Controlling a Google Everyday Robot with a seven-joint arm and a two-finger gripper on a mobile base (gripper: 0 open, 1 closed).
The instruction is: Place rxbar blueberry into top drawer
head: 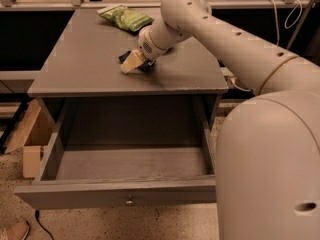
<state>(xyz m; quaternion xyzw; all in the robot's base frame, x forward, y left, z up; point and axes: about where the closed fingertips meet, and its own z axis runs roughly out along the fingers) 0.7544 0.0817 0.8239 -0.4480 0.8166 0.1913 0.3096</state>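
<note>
The rxbar blueberry (124, 57) lies on the grey cabinet top (90, 59), left of centre. Only dark bits of it show on either side of my gripper. My gripper (133, 63) is down on the cabinet top right at the bar and covers most of it. The arm reaches in from the right. The top drawer (120, 192) is pulled out wide below the cabinet top, with its round metal knob (129, 201) at the front centre. Its inside floor is bare.
A green crinkly snack bag (126, 18) lies at the back of the cabinet top. A cardboard box (31, 134) stands on the floor to the left of the drawer. A shoe tip (12, 231) shows at the bottom left. My arm's large body fills the right side.
</note>
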